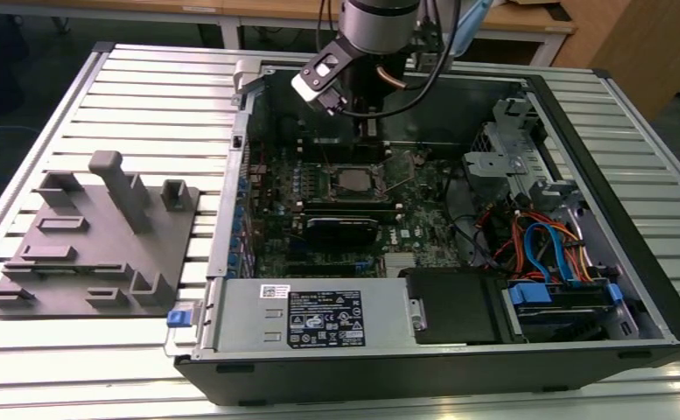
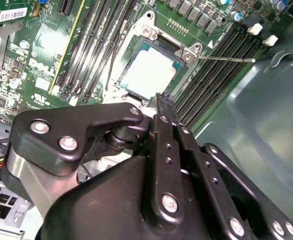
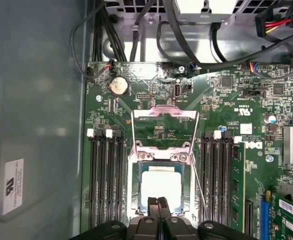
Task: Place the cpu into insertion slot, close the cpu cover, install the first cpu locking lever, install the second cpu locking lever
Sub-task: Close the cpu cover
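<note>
The cpu lies flat in the insertion slot, silver top up, on the green motherboard. In the first wrist view the cpu cover is swung back off the slot, so the board shows through its cut-out. One thin locking lever sticks out sideways from the socket, and another runs along the socket's other side. My gripper hovers over the cpu's edge, shut, with nothing seen between its fingertips. In the exterior view the arm reaches down into the open case above the socket.
Black memory slots flank the socket. Cables cross the case wall beyond the board. A power supply, drive bay and coloured wires fill the case's near side. A grey fixture plate sits at the exterior view's left.
</note>
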`<action>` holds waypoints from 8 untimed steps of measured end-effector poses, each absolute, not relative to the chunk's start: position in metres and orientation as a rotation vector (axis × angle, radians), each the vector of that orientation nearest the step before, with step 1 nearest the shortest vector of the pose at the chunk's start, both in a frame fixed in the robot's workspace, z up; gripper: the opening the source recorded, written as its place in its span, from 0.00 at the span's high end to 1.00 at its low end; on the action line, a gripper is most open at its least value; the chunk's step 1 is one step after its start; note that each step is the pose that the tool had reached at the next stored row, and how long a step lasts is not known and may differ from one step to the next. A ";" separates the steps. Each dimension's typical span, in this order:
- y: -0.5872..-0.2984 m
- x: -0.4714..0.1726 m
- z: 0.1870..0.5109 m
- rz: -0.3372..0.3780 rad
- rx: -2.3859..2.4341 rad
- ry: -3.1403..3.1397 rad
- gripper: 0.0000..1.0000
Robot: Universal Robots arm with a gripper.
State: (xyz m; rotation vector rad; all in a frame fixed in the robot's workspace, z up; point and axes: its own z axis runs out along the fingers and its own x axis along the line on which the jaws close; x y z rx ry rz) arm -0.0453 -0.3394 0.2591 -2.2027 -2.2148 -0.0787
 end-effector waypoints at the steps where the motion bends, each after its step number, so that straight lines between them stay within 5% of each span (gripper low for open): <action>1: -0.339 -0.045 0.260 -0.078 -2.203 -2.215 0.89; 8: -0.339 -0.045 0.263 -0.078 -2.203 -2.215 0.89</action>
